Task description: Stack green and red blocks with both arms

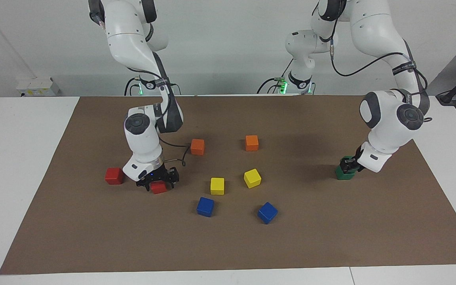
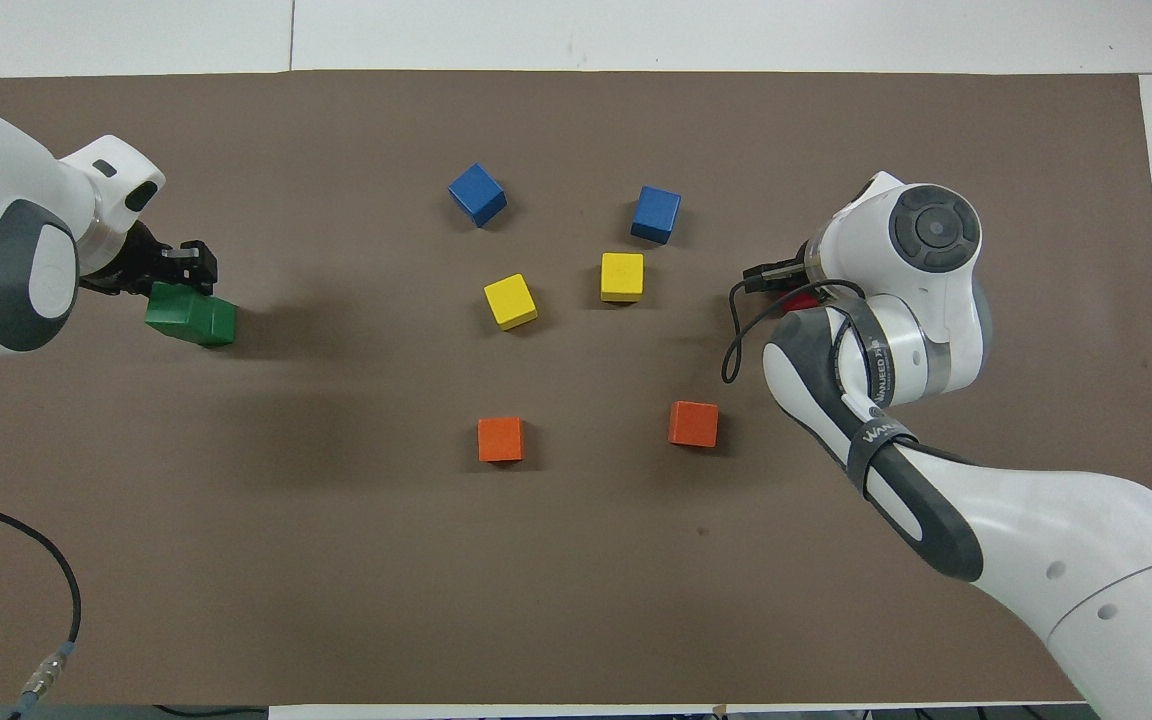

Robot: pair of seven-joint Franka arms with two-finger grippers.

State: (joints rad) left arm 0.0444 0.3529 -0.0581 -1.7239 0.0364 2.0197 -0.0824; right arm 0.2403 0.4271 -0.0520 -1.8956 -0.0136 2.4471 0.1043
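My right gripper point(image 1: 159, 185) is down at the mat, open around a red block point(image 1: 159, 188). In the overhead view the arm hides all but a sliver of this block point(image 2: 808, 296). A second red block point(image 1: 114, 175) sits on the mat beside it, toward the right arm's end, and is hidden in the overhead view. My left gripper point(image 1: 348, 164) point(image 2: 191, 264) is low at a dark green block point(image 1: 344, 174) point(image 2: 192, 316) toward the left arm's end. The green shape looks larger than one cube. I cannot tell whether two green blocks are stacked there.
Two orange cubes point(image 1: 197, 147) point(image 1: 251, 143) lie nearest the robots. Two yellow cubes point(image 1: 217, 186) point(image 1: 252, 178) lie mid-mat, and two blue cubes point(image 1: 205, 206) point(image 1: 267, 212) lie farther out. All sit on the brown mat point(image 1: 331, 237) between the two grippers.
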